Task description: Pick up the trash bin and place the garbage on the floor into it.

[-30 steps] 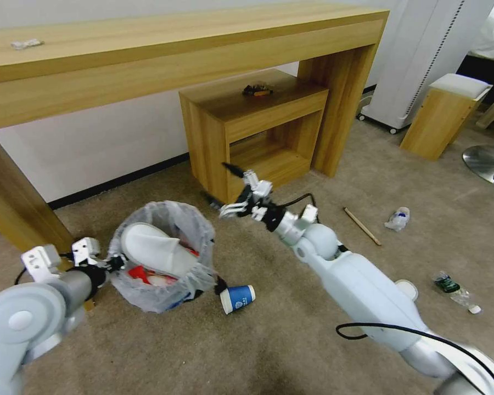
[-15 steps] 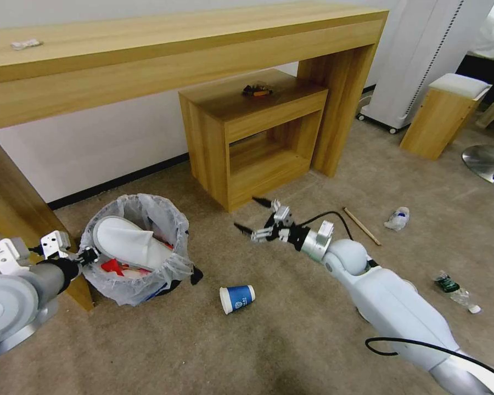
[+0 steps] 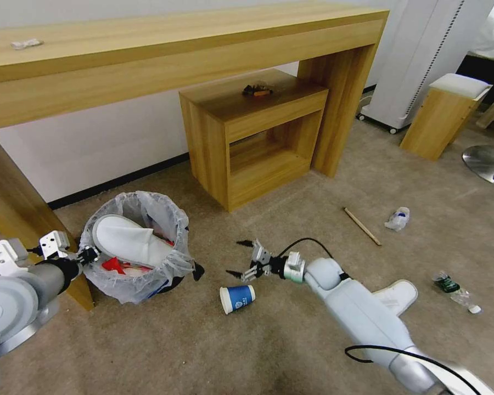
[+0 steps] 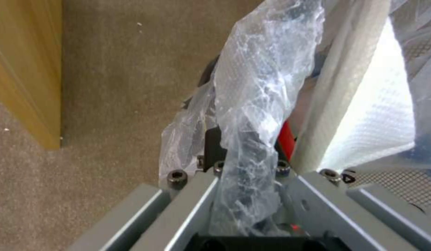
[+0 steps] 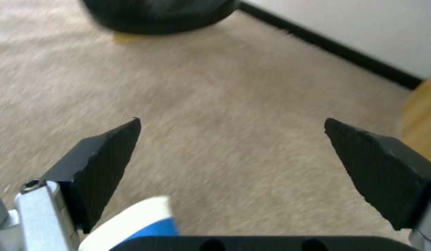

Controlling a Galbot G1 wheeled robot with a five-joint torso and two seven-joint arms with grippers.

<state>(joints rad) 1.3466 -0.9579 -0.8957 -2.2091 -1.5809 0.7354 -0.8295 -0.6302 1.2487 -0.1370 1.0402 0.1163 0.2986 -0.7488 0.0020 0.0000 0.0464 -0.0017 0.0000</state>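
The trash bin (image 3: 173, 272), lined with a crinkly white bag (image 4: 252, 115), stands on the beige floor (image 3: 313, 192) by the table leg. A white slipper (image 3: 127, 239) and red scraps lie inside it. My left gripper (image 3: 88, 255) is shut on the bin's bagged rim at its left side. My right gripper (image 3: 239, 258) hangs open low over the carpet, just beyond a blue paper cup (image 3: 237, 298) lying on its side. The cup's rim (image 5: 131, 216) shows below the open fingers (image 5: 108, 157). More garbage lies to the right: a wooden stick (image 3: 362, 226), a crumpled wrapper (image 3: 398, 218), a small bottle (image 3: 455, 293), and a second slipper (image 3: 396, 296).
A long wooden table (image 3: 148, 49) spans the back, its leg (image 3: 16, 203) close beside the bin. A low wooden shelf unit (image 3: 252, 137) stands under it. A wooden stool (image 3: 444, 115) and a white appliance (image 3: 422, 55) stand at the right.
My right arm has come down and drawn back toward the blue cup, gripper still open. The left arm carried the bin leftward a second ago and has since held still.
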